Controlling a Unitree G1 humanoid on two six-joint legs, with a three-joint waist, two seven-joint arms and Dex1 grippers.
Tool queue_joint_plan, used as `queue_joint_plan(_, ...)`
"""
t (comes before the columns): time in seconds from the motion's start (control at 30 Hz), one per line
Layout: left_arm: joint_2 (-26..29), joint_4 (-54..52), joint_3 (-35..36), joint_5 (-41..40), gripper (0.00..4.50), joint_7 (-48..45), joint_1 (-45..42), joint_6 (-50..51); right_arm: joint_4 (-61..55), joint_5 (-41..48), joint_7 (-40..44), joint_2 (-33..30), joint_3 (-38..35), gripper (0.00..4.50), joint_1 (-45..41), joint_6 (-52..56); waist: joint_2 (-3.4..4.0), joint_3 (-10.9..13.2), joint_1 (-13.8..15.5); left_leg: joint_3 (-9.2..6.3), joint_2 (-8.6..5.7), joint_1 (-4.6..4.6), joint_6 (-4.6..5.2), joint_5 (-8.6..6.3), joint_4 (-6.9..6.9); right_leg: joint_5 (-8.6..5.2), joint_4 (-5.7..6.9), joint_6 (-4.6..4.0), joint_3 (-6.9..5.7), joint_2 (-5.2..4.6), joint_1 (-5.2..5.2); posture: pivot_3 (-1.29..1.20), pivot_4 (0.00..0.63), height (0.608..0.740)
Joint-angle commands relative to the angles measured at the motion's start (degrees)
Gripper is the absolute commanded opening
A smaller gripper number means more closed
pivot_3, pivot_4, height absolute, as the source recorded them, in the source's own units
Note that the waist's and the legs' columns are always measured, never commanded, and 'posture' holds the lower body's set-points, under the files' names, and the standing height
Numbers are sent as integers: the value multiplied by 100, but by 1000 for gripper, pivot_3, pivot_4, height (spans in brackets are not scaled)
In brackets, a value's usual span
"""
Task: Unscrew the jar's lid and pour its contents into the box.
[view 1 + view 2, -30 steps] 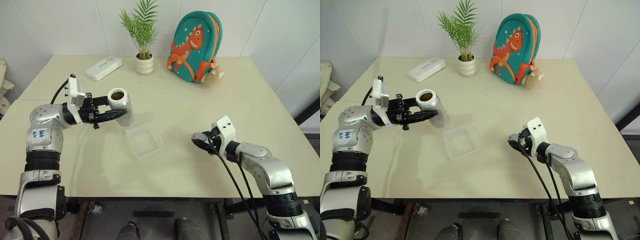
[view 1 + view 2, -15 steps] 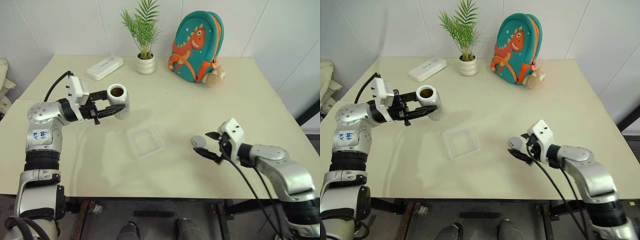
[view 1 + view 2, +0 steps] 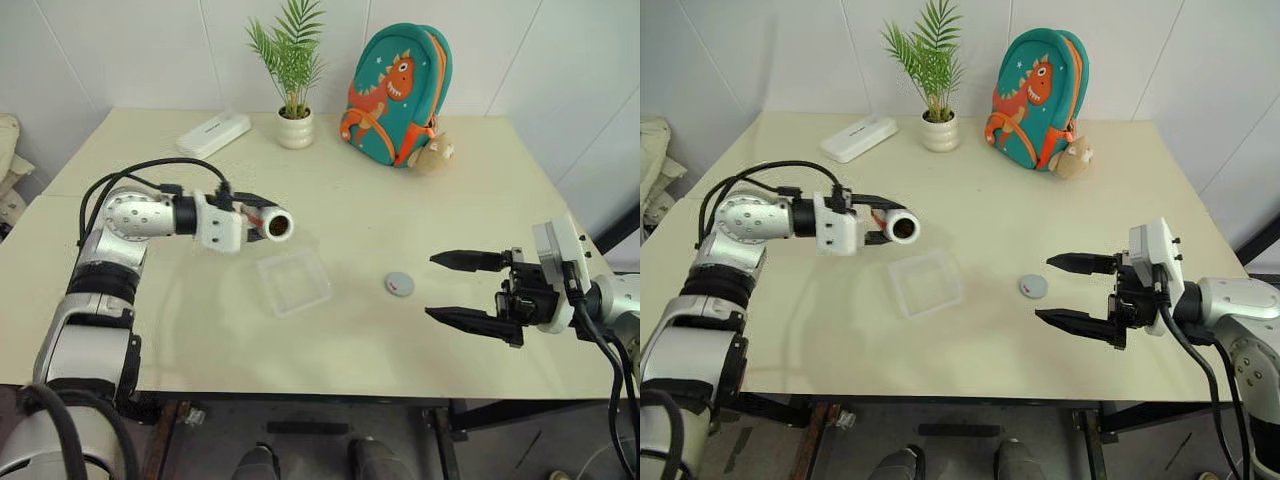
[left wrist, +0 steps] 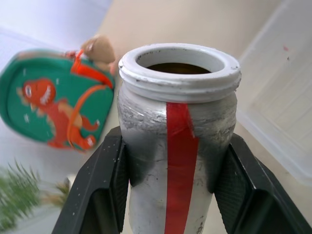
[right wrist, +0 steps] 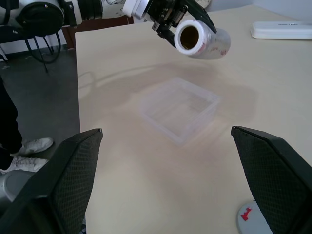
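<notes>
Table: box near centre; jar held above the table just left of and beyond the box by the left gripper, lying tipped with its mouth toward the box. Lid on the table right of the box. Right gripper right of the lid, apart from it. Far edge, left to right: flat case, potted plant, backpack.

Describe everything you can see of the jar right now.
The jar is a small silvery cylinder with a white threaded rim and a red strip down its side. Its lid is off. It lies tipped nearly level, mouth open toward the box, brown contents inside. The left gripper clamps its body, holding it above the table.
</notes>
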Motion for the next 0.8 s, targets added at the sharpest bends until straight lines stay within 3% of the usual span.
queue_joint_plan(0.03,170,-46,-228,1075,1967,1200,-375,-571,8,-5,-138,-7,1,4448,-142,-142,0,0,15,2,0,0,0,0,-1,0,-1,0,1,0,0,0,150,740)
queue_joint_plan(0.1,249,-285,-444,2009,1967,2103,-517,-692,14,-54,-198,7,94,4448,-161,-177,-1,0,33,4,0,0,1,-1,-1,0,-1,1,3,0,-1,0,150,740)
queue_joint_plan(0.2,499,-1515,-1056,4293,1967,4678,-585,2,72,-93,-270,49,229,4448,-264,-217,-4,2,57,4,0,-2,0,-1,-1,0,-2,2,3,-1,-4,0,150,740)
queue_joint_plan(0.37,828,-2345,-2119,6375,1967,7437,-426,1424,153,-142,-389,111,458,4448,-473,-251,-5,3,64,7,-2,-7,-1,-1,4,5,-1,10,7,-3,-5,0,150,740)
queue_joint_plan(0.57,1056,-2821,-2707,7228,1967,9011,-139,2543,313,-266,-347,133,677,4448,-637,-354,-6,4,69,11,-2,-3,-1,-1,5,5,13,10,9,-3,-9,0,150,740)
queue_joint_plan(0.8,1284,-3582,-2875,7685,1967,9567,3,3334,453,-327,-336,202,904,4448,-863,-403,-10,5,77,12,-2,-6,-2,0,11,4,25,10,10,-3,-15,0,150,740)
